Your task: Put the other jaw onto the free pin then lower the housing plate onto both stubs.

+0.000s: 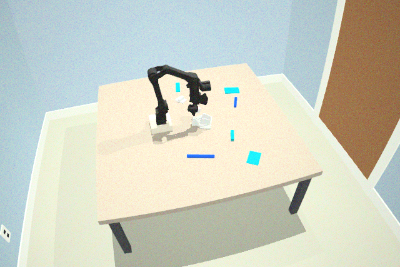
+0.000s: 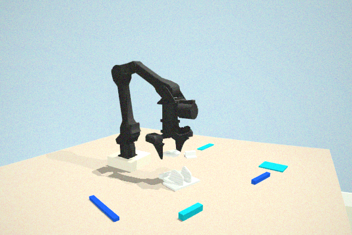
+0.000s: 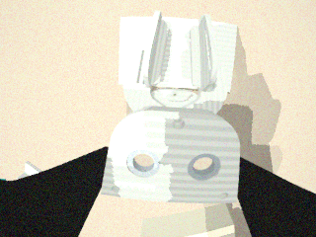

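Observation:
The white housing plate (image 2: pixel 171 153) (image 3: pixel 143 135) has two round holes. My gripper (image 2: pixel 170 154) (image 3: pixel 171 158) is shut on its two sides and holds it above the table. The white gripper base (image 1: pixel 206 125) (image 2: pixel 175 187) (image 3: pixel 132 44) lies on the table below, ahead of the plate in the wrist view. Two toothed jaws stand side by side on it, the left jaw (image 3: pixel 157 51) and the right jaw (image 3: pixel 206 51), with a gap between their far ends. The held plate hides the near end of the assembly, so the pins, stubs and gear teeth cannot be made out.
A small white stand (image 1: pixel 180 99) (image 2: pixel 190 154) is behind the held plate. Cyan blocks (image 1: pixel 232 135) (image 2: pixel 190 212), flat cyan pieces (image 1: pixel 254 157) (image 2: pixel 273 166) and blue bars (image 1: pixel 200 156) (image 2: pixel 104 208) lie around the work. The white arm mount (image 1: pixel 160 129) (image 2: pixel 122 163) is to the left.

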Motion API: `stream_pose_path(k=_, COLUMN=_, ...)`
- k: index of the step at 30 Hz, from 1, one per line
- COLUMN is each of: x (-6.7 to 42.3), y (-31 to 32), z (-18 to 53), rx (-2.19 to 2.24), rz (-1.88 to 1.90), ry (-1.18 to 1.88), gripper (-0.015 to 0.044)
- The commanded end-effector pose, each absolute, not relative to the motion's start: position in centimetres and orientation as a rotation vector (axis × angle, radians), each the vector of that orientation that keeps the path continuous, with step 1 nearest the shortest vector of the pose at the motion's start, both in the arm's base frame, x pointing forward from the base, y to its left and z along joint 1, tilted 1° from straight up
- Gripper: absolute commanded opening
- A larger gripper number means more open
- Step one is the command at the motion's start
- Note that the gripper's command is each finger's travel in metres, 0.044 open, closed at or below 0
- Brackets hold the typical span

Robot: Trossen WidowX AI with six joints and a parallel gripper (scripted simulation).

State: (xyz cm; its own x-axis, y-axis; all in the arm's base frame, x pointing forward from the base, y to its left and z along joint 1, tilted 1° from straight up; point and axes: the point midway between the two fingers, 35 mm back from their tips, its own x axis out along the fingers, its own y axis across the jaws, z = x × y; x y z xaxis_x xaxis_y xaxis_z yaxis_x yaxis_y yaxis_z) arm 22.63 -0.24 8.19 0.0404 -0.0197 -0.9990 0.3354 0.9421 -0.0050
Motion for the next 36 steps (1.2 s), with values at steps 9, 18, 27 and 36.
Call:
stream_pose_path(k=9, x=22.64, y=-0.20, z=8.16, rx=0.253, rz=-0.266, ry=1.511, gripper=0.0351)
stream_pose_path(k=18, x=22.46, y=-0.48, z=8.15, rx=0.253, rz=-0.267, ry=1.511, gripper=0.0351)
stream_pose_path(k=27, x=22.46, y=-0.48, z=8.15, rx=0.253, rz=-0.267, ry=1.511, gripper=0.0351)
stream_pose_path(k=36, x=22.46, y=-0.48, z=8.15, rx=0.253, rz=-0.267, ry=1.511, gripper=0.0351)
